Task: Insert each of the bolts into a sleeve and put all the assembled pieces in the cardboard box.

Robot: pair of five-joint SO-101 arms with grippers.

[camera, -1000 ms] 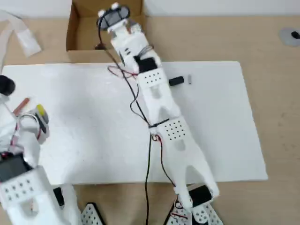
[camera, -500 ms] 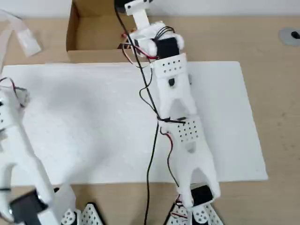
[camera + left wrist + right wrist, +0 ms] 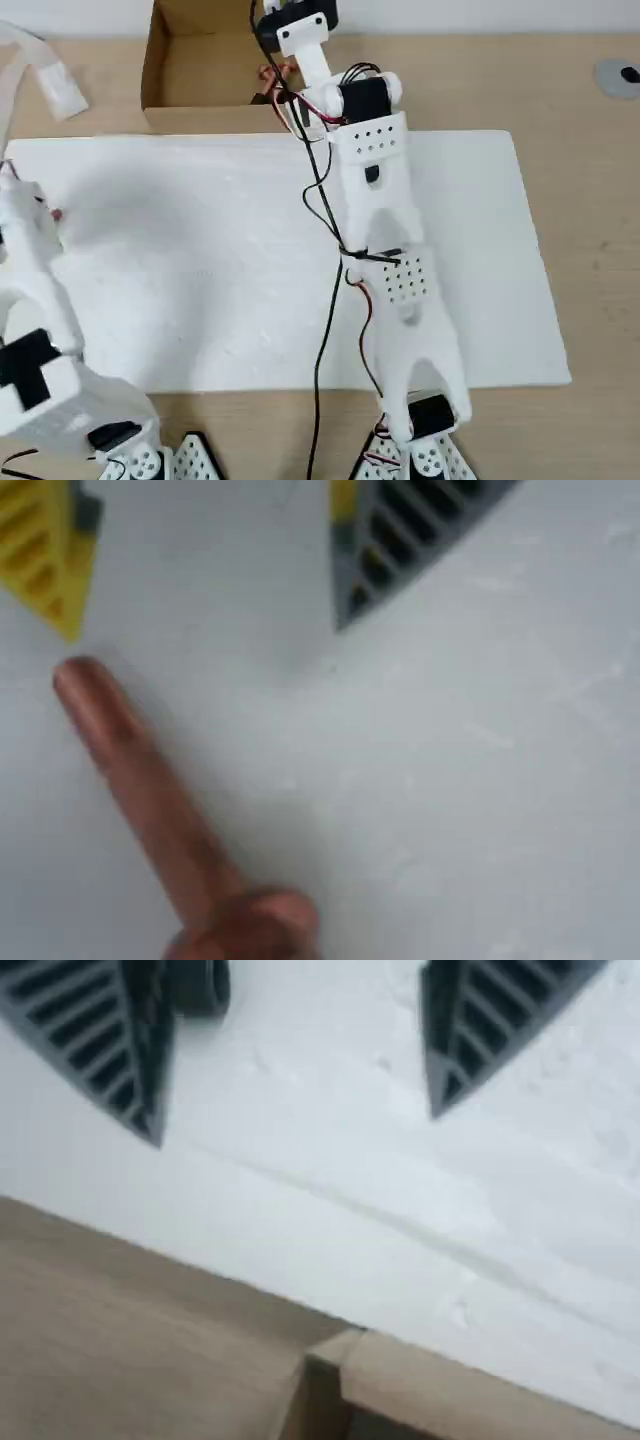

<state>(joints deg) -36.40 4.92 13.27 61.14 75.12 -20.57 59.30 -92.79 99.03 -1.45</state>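
Note:
A copper bolt (image 3: 150,790) lies on the white foam mat (image 3: 200,260), head towards the camera in the left wrist view. My left gripper (image 3: 200,625) hangs open just above the bolt's tip, its yellow fingertip (image 3: 50,570) close beside it. In the high view the left arm (image 3: 35,300) stands at the mat's left edge, with a bit of the bolt (image 3: 56,214) showing beside it. My right gripper (image 3: 295,1125) is open over the mat's far edge. A black sleeve (image 3: 198,985) lies by one of its fingers. The cardboard box (image 3: 160,70) stands behind the mat; its corner (image 3: 420,1380) is close by.
The right arm (image 3: 375,190) stretches from the front edge across the mat's middle towards the box's right corner, trailing wires. A white strip (image 3: 50,85) lies on the table at the back left. A grey round fitting (image 3: 618,76) sits at the back right.
The right arm swung rightwards and farther back, now covering the sleeve on the mat. The left arm rose along the left edge and came over the bolt.

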